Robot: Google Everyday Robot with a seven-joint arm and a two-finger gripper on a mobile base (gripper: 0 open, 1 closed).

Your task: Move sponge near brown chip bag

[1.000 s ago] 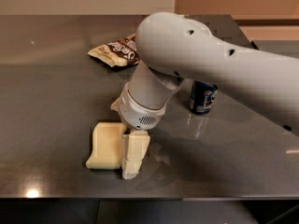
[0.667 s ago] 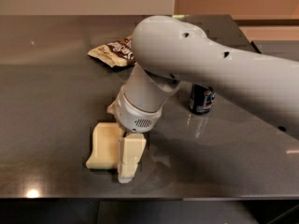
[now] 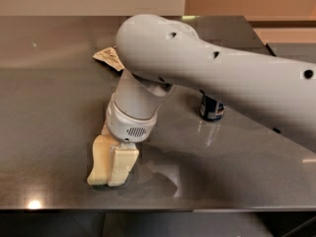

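Note:
The pale cream-yellow sponge (image 3: 98,159) lies on the dark table (image 3: 49,117) near its front edge, left of centre. My gripper (image 3: 120,168) is down at the table surface, pressed against the sponge's right side and covering part of it. The big white arm hides most of the brown chip bag (image 3: 106,58). Only its cream-tan left end shows, at the back, well behind the sponge.
A blue soda can (image 3: 212,108) stands right of the gripper, partly under the arm. The table's front edge (image 3: 158,209) runs just in front of the sponge. The white arm (image 3: 222,78) reaches across from the right.
The gripper has shifted left onto the sponge and now covers more of it. The arm has swung left and hides most of the chip bag.

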